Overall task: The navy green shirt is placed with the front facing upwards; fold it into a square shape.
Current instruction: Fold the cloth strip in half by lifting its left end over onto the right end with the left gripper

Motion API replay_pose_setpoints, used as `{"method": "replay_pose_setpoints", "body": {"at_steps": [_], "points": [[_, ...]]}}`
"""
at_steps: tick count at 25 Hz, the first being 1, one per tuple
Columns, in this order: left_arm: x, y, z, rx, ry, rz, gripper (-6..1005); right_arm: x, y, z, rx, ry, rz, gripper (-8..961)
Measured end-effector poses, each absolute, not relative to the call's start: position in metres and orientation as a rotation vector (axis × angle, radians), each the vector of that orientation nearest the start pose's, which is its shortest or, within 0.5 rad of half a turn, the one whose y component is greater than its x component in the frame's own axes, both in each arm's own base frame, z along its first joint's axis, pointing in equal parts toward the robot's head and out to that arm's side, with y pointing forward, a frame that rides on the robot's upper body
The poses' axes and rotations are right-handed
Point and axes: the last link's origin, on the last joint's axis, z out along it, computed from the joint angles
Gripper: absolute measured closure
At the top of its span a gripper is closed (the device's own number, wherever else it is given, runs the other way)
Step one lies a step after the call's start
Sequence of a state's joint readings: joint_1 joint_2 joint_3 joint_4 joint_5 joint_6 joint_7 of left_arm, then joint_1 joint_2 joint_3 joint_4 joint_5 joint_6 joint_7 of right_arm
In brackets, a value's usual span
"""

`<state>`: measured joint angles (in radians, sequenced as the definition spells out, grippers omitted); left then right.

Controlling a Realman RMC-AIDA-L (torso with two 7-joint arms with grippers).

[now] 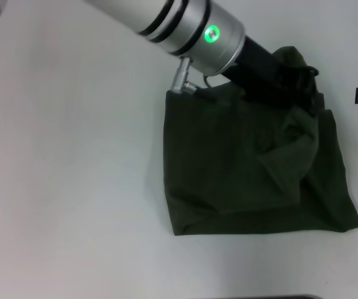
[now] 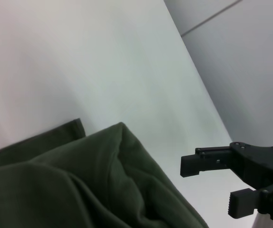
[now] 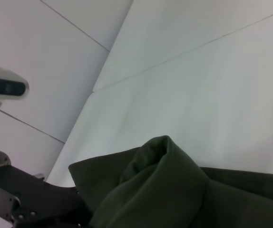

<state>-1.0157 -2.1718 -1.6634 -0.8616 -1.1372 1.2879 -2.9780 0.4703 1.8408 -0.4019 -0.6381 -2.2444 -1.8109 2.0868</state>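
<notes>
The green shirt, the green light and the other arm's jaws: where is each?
navy green shirt (image 1: 229,168), head view, flat folded middle.
green light (image 1: 212,33), head view, left arm's wrist.
right gripper (image 2: 219,185), left wrist view, between its fingertips.

One shirt (image 1: 241,174), dark green, folded, on one white table (image 1: 67,187). Two grippers: left gripper (image 1: 291,78) at shirt's far edge, right gripper (image 2: 222,185) beside shirt, two black fingers (image 2: 205,163) apart. One green light (image 1: 212,33) on left arm.

Dark olive-green shirt (image 1: 241,168), plain white table (image 1: 67,174), silver arm (image 1: 185,25) with green light
</notes>
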Motion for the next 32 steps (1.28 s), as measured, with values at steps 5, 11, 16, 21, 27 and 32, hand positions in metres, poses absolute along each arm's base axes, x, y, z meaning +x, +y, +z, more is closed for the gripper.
{"method": "replay_pose_setpoints", "body": {"at_steps": [5, 11, 16, 21, 27, 32], "points": [[-0.015, 0.359, -0.123, -2.801, -1.587, 0.051, 941, 0.332, 0.297, 0.110, -2.373, 1.686, 0.666, 86], [-0.010, 0.360, -0.123, -2.810, -1.572, 0.049, 940, 0.332, 0.297, 0.110, -2.367, 1.689, 0.665, 86], [-0.009, 0.360, -0.123, -2.812, -1.570, 0.048, 939, 0.332, 0.297, 0.110, -2.366, 1.691, 0.665, 86], [-0.009, 0.361, -0.123, -2.807, -1.573, 0.040, 941, 0.332, 0.297, 0.110, -2.365, 1.692, 0.666, 87], [-0.007, 0.361, -0.123, -2.828, -1.616, -0.072, 905, 0.333, 0.296, 0.110, -2.362, 1.695, 0.665, 87], [-0.009, 0.358, -0.126, -2.847, -1.593, -0.067, 859, 0.333, 0.297, 0.110, -2.364, 1.692, 0.665, 87]]}}
